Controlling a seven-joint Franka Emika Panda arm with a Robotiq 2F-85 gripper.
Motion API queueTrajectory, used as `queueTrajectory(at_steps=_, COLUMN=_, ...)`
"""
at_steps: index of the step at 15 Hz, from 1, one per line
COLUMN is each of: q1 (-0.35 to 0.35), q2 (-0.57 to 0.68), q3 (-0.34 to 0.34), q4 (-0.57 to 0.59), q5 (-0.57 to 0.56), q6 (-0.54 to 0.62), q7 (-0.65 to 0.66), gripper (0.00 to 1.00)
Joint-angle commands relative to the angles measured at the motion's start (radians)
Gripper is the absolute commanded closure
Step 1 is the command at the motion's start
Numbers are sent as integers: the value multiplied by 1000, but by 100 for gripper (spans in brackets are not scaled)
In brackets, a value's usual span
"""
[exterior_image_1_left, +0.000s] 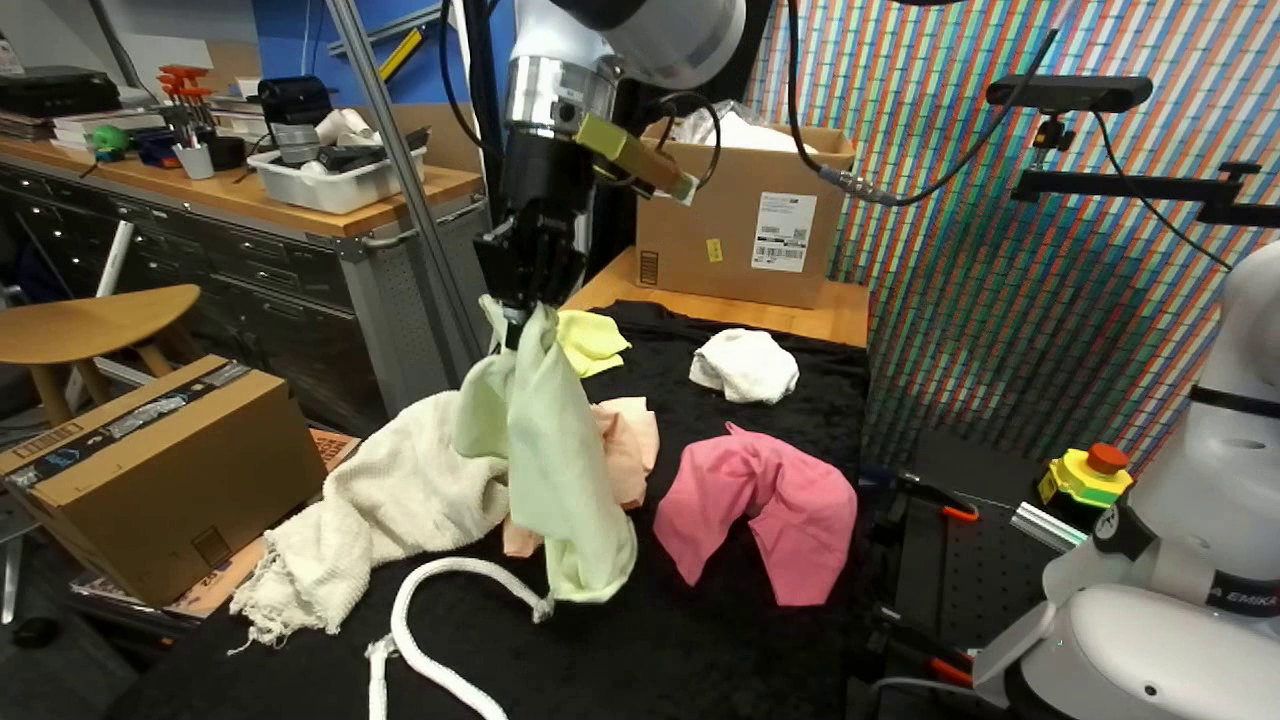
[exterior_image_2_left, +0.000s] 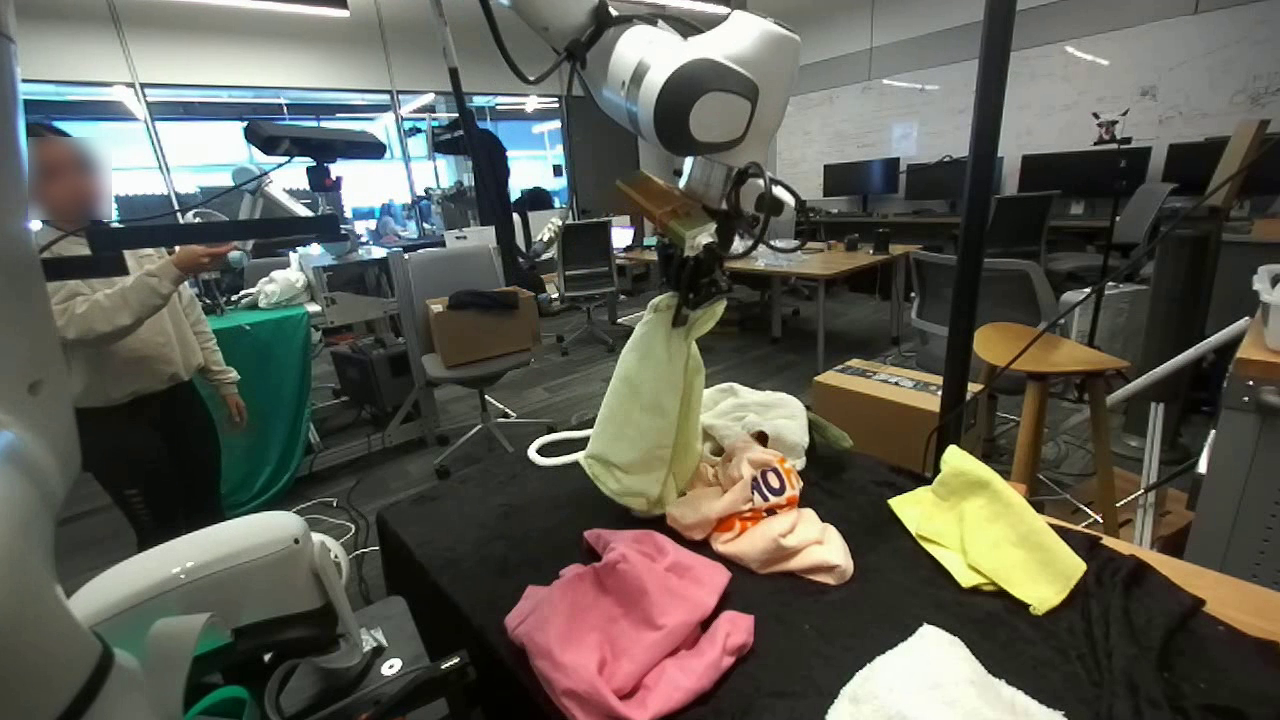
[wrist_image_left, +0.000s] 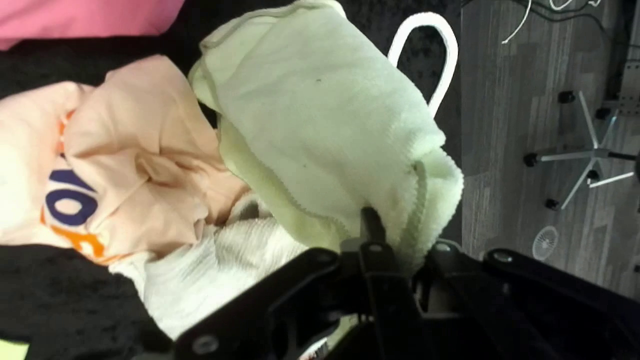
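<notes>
Hanging in exterior view: pale green cloth (exterior_image_1_left: 562, 460), upper part clamped in gripper (exterior_image_1_left: 514, 318). Grip and lift look done; release not yet. It hides part of peach cloth (exterior_image_1_left: 630, 450); rope (exterior_image_1_left: 402, 615) runs off bottom edge.

In exterior view, black tablecloth (exterior_image_2_left: 800, 640) lies under raised cloth; hard to tell whether lower edge touches. White towel (exterior_image_2_left: 930, 675) cut off below.

Wrist view: one finger (wrist_image_left: 372, 227) pressed on green cloth, far fingertip hidden; pink cloth (wrist_image_left: 85, 17) cropped; lettering (wrist_image_left: 72, 205) partly lost in creases.
</notes>
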Motion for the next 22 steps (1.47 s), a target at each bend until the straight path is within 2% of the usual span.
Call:
queueTrajectory(at_steps=1, q1=-15, q2=31, q3=-13, q4=124, q5=-11, q6=-14, q7=4, gripper=95)
queueTrajectory(at_steps=7, q1=-26, q2=87, q3=-29, q4=274, q5=-33, q6=-7, q7=14, gripper=95)
queueTrajectory(at_steps=12, q1=-26, q2=153, q3=-27, q4=344, q5=-52, q6=-21, q7=11, gripper=96)
queueTrajectory(at_steps=22, q1=14, q2=200, q3=54, q4=314, q5=-59, q6=-115, q7=-91, gripper=96)
